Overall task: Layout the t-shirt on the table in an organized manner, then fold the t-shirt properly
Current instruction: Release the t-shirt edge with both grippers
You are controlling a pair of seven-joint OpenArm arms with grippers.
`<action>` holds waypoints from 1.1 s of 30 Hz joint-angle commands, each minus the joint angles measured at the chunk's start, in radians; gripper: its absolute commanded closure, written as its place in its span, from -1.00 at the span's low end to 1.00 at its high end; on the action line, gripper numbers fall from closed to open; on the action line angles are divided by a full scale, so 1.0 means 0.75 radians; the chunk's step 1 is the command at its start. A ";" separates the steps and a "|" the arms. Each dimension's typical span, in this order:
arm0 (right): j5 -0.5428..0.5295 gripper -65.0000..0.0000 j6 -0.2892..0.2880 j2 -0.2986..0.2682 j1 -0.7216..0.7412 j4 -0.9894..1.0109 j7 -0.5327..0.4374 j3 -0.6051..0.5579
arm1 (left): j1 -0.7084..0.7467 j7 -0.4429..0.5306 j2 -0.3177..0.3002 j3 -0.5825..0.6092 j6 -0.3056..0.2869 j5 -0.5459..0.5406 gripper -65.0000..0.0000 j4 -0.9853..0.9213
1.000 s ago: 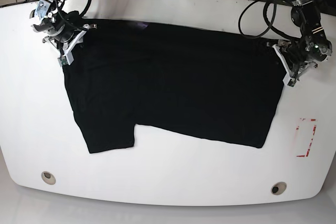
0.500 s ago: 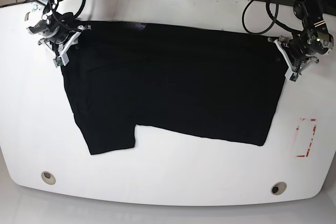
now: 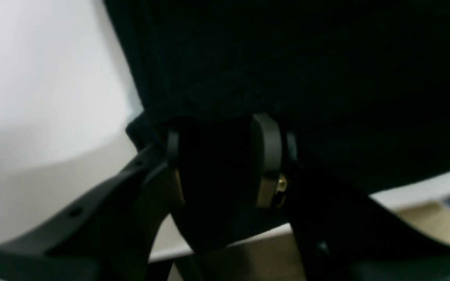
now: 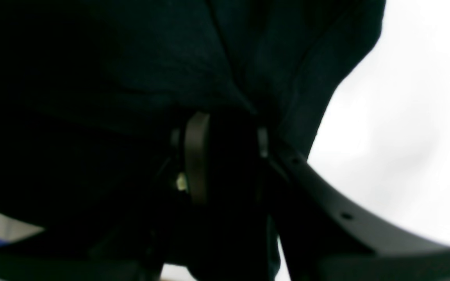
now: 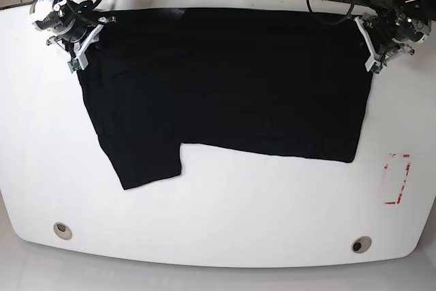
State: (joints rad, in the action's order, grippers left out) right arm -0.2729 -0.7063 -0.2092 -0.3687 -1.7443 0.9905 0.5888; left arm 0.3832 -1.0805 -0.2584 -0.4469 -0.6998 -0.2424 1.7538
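Base view: the t-shirt [image 5: 231, 86] is seen spread plain black side up on the table [image 5: 218, 202], pinched at both far corners.

Taking the t-shirt as the landmark and going left to right: its far left corner is clamped by the right gripper [image 5: 82, 39], and in the right wrist view dark cloth [image 4: 131, 78] is seen nipped between the closed-in fingers [image 4: 197, 156]. A sleeve-like flap is seen hanging toward the near edge from the left part of the t-shirt. Its far right corner is clamped by the left gripper [image 5: 373, 42]; in the left wrist view cloth [image 3: 287, 58] is bunched between the fingers [image 3: 266, 156]. Near and right of the t-shirt a red-and-white tape rectangle [image 5: 397, 179] is stuck. Nearer than the t-shirt, two grommet holes [image 5: 63, 230] are set.
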 commanded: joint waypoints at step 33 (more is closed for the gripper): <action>0.072 -0.51 0.011 -0.023 0.259 -0.282 0.166 0.012 | -0.250 -0.219 -0.012 -0.015 0.002 0.073 -0.29 0.300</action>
State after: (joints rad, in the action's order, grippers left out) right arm -0.2138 -0.6998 -0.2089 -0.2195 -1.9625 1.1294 0.5919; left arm 0.2409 -1.2423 -0.2531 -0.4450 -0.6979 -0.1833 1.9602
